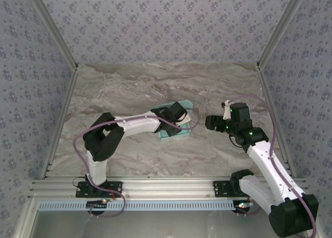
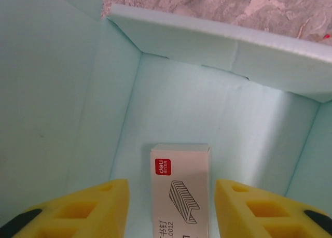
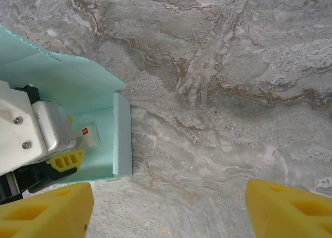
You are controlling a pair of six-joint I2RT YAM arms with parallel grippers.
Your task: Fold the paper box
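We find the left gripper (image 2: 171, 201) hemmed in inside the paper box (image 2: 218, 108): walls rise on three sides, and a small white carton (image 2: 180, 181) lies between its parted fingers. Right of the box, open table (image 3: 233, 93) stretches beneath the wide-spread right gripper (image 3: 166, 209), leaving us free passage.

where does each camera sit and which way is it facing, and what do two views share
Top external: fixed above and behind the arm bases, looking down on the marbled table; both arms show, left gripper in the light blue cardboard paper box, right gripper to its right.
Left wrist: looks down into the box; its own yellow fingers flank a small white staple carton.
Right wrist: looks down at the table; its own fingers spread wide.
Shared: both wrist views show box and carton.
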